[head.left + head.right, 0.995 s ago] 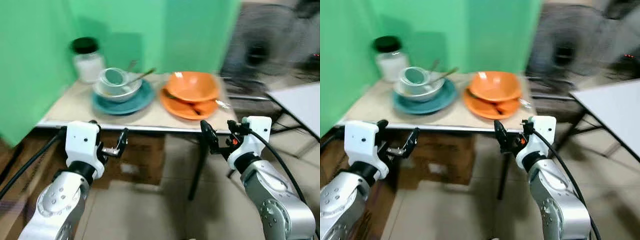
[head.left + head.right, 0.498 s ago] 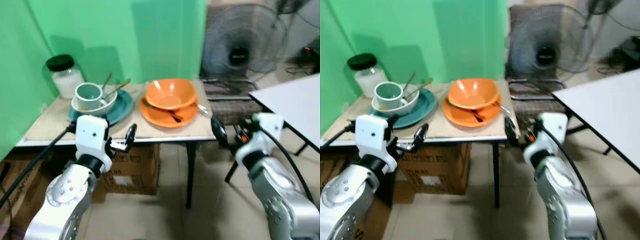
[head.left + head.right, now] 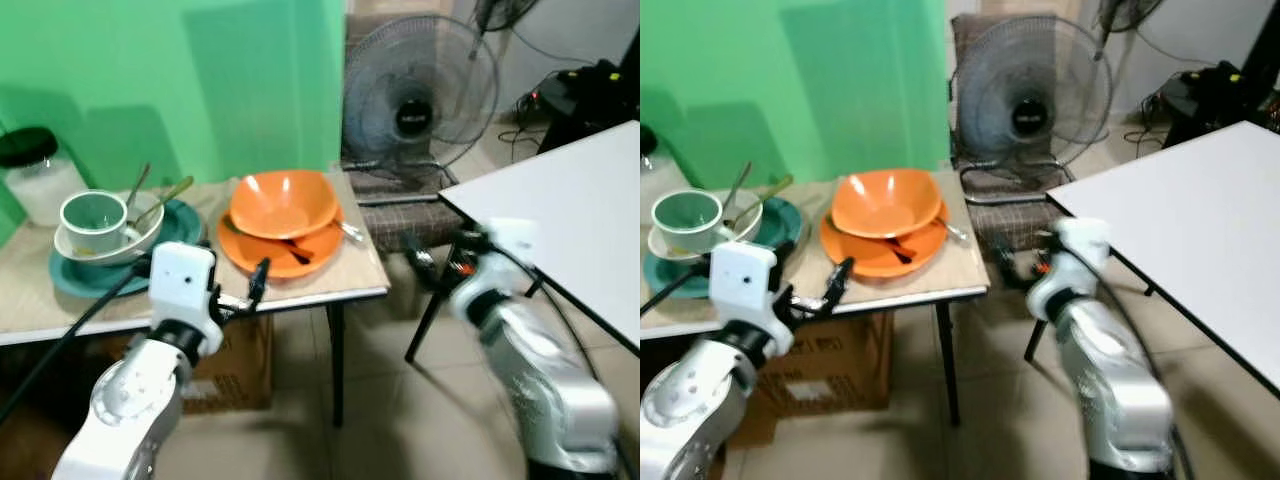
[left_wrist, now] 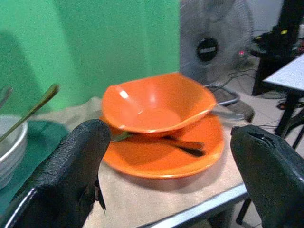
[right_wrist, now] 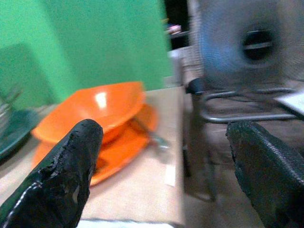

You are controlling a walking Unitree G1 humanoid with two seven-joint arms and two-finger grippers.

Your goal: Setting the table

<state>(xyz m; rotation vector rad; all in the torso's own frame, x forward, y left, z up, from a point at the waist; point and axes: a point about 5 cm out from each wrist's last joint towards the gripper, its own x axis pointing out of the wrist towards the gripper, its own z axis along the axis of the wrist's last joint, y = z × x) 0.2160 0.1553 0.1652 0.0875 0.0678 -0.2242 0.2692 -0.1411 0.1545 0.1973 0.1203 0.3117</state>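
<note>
On the beige worktop (image 3: 330,278) an orange bowl (image 3: 283,203) sits in an orange plate (image 3: 300,255) near the right front corner; a dark utensil (image 4: 183,146) lies on the plate under the bowl, and a silver one (image 3: 350,232) pokes out at the right edge. Toward the left edge a teal plate (image 3: 185,222) carries a white bowl (image 3: 125,245) with a pale green cup (image 3: 92,214) inside, and two spoons (image 3: 165,198) lean out of that bowl. A jar with a black lid (image 3: 28,178) stands at the back left. The left gripper (image 3: 255,290) hovers at the front edge, fingers (image 4: 71,166) spread and empty. The right gripper (image 5: 161,175) is off the right edge, blurred, fingers (image 5: 66,161) also spread. No writing is readable. A fan (image 3: 420,95) and a white table (image 3: 570,210) stand nearby.
</note>
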